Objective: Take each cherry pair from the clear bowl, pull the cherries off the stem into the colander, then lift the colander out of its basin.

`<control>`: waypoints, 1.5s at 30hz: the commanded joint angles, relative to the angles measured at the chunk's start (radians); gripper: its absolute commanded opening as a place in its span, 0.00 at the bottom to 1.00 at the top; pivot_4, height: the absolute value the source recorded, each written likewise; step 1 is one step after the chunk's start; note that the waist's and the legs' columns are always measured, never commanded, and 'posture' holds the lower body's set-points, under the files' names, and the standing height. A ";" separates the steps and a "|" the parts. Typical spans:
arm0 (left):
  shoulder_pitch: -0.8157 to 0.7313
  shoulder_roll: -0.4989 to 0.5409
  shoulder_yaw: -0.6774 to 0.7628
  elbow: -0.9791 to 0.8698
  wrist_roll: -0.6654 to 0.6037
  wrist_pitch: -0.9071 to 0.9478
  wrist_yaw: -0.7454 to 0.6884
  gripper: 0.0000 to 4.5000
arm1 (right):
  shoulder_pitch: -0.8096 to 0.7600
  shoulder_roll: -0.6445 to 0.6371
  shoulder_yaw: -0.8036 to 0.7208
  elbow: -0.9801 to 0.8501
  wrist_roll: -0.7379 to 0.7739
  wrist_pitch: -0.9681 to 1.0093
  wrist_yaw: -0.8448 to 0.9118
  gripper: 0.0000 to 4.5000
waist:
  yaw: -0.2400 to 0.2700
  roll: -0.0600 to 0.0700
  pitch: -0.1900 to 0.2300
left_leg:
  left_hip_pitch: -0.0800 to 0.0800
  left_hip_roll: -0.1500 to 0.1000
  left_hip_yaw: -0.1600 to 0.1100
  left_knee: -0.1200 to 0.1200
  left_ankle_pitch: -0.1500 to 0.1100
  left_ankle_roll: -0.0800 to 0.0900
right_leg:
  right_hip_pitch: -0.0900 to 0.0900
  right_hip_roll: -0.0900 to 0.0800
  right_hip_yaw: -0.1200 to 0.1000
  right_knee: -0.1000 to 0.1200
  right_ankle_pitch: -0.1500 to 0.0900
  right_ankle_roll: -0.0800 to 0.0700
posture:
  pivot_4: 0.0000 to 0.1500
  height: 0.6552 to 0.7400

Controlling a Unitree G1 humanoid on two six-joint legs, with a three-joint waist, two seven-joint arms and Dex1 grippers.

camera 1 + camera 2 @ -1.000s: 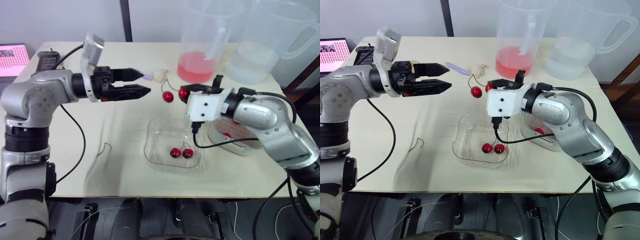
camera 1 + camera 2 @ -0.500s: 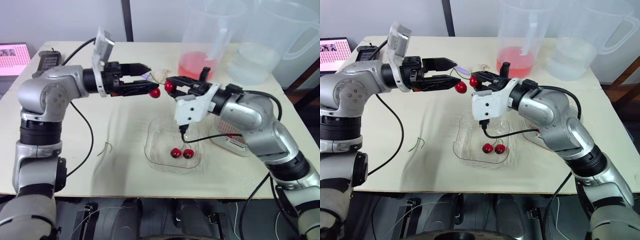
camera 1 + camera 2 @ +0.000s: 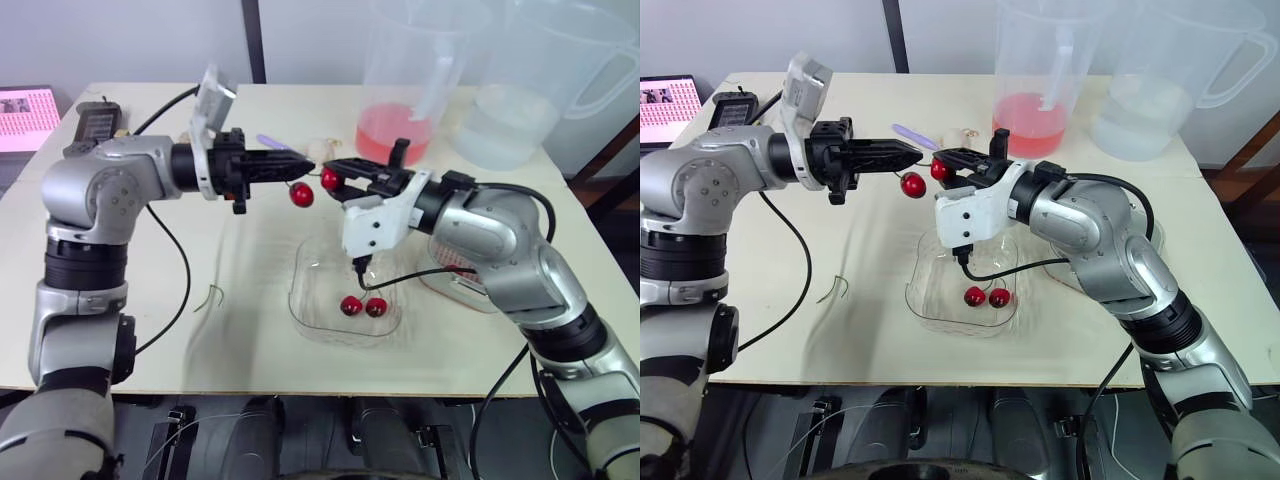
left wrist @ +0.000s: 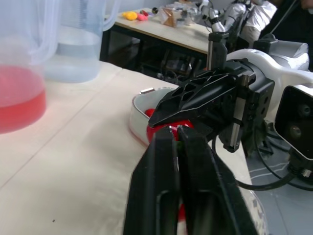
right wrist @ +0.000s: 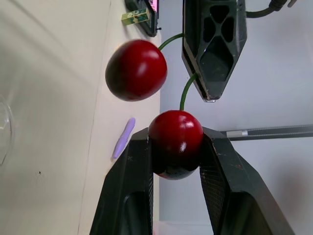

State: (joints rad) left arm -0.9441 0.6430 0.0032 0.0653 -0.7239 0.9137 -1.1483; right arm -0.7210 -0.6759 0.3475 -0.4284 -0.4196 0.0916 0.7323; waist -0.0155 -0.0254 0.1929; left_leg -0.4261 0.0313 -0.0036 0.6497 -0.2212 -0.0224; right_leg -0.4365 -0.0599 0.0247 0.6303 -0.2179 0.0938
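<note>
A cherry pair hangs in the air above the table, between my two grippers. My right gripper [image 5: 176, 137] is shut on one cherry [image 3: 330, 179]. The other cherry [image 3: 301, 194] dangles free just beside it. My left gripper [image 3: 303, 166] comes in from the left and is shut on the green stem [image 5: 187, 89] where the two stalks meet. Below them stands the clear bowl [image 3: 300, 275] with another cherry pair [image 3: 362, 306] inside. The colander in its basin [image 3: 468, 290] sits to the right, mostly hidden behind my right forearm.
A pitcher of pink liquid [image 3: 400, 120] and a pitcher of clear water [image 3: 515, 110] stand at the back right. A loose stem [image 3: 212, 297] lies left of the bowl. A purple strip [image 3: 272, 142], a small white item [image 3: 320, 148] and a black device [image 3: 95, 120] lie further back.
My left gripper was open around the pair and has now shut on the stem. The right gripper has shifted slightly left with its cherry.
</note>
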 commanded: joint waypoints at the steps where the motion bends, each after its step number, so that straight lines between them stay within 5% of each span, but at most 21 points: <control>1: -0.019 0.015 0.006 -0.043 -0.014 0.003 -0.022 0.01 | -0.011 0.008 -0.034 -0.021 -0.005 -0.014 0.006 0.18 | 0.000 0.000 0.000 | 0.000 0.000 0.000 0.000 0.000 0.000 | 0.000 0.000 0.000 0.000 0.000 0.000 | 1.00 0.91; 3: -0.013 0.017 0.003 -0.051 -0.013 0.004 -0.029 0.01 | -0.009 0.010 -0.046 -0.020 0.012 -0.006 0.015 0.18 | 0.000 0.000 0.000 | 0.000 0.000 0.000 0.000 0.000 0.000 | 0.000 0.000 0.000 0.000 0.000 0.000 | 1.00 0.91; 8: -0.010 0.015 0.004 -0.047 -0.003 -0.003 -0.027 0.00 | -0.011 0.008 -0.091 -0.036 0.078 0.047 0.066 0.69 | 0.001 0.000 0.000 | 0.000 0.000 0.000 0.000 0.000 0.000 | 0.000 0.000 0.000 0.000 0.000 0.000 | 1.00 0.91; 10: -0.018 0.005 0.016 -0.040 -0.003 -0.010 -0.011 0.00 | -0.014 -0.003 -0.161 -0.071 0.227 0.166 0.162 0.90 | 0.002 0.000 0.000 | 0.000 0.000 0.000 0.000 0.000 0.000 | 0.000 0.000 0.000 0.000 0.000 0.000 | 1.00 0.91; 14: -0.025 0.004 0.008 -0.042 0.007 -0.033 -0.017 0.00 | -0.009 -0.053 -0.282 -0.142 0.528 0.472 0.340 0.90 | 0.003 0.000 0.000 | 0.000 0.000 -0.001 0.000 0.000 0.000 | 0.001 0.000 0.000 0.000 0.000 0.000 | 1.00 0.91; 22: -0.005 0.005 -0.051 -0.106 0.058 -0.091 -0.035 0.00 | -0.189 -0.049 -0.457 -0.058 1.017 1.200 0.363 0.90 | 0.000 0.001 0.001 | 0.002 0.000 -0.001 0.000 0.000 0.000 | 0.002 0.000 -0.001 0.001 0.000 0.000 | 1.00 0.91; 41: -0.004 -0.009 -0.070 -0.157 0.049 -0.074 -0.071 0.00 | -0.202 -0.038 -0.298 -0.006 1.041 1.059 0.203 0.90 | 0.000 0.001 0.001 | 0.001 0.000 -0.001 0.000 0.000 0.000 | 0.001 0.000 -0.001 0.000 0.000 0.000 | 1.00 0.91; 45: -0.002 -0.009 -0.069 -0.161 0.046 -0.070 -0.072 0.00 | -0.204 -0.025 -0.293 0.004 1.054 1.057 0.183 0.65 | 0.000 0.001 0.001 | 0.001 0.000 -0.001 0.000 0.000 0.000 | 0.001 0.000 -0.001 0.000 0.000 0.000 | 1.00 0.91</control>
State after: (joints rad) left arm -0.9408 0.6287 -0.0726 -0.0627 -0.6649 0.8449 -1.2173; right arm -0.9115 -0.7034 0.0697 -0.4215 0.6173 1.1653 0.9251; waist -0.0157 -0.0243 0.1935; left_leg -0.4251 0.0316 -0.0044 0.6494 -0.2213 -0.0223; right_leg -0.4350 -0.0601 0.0241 0.6299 -0.2179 0.0937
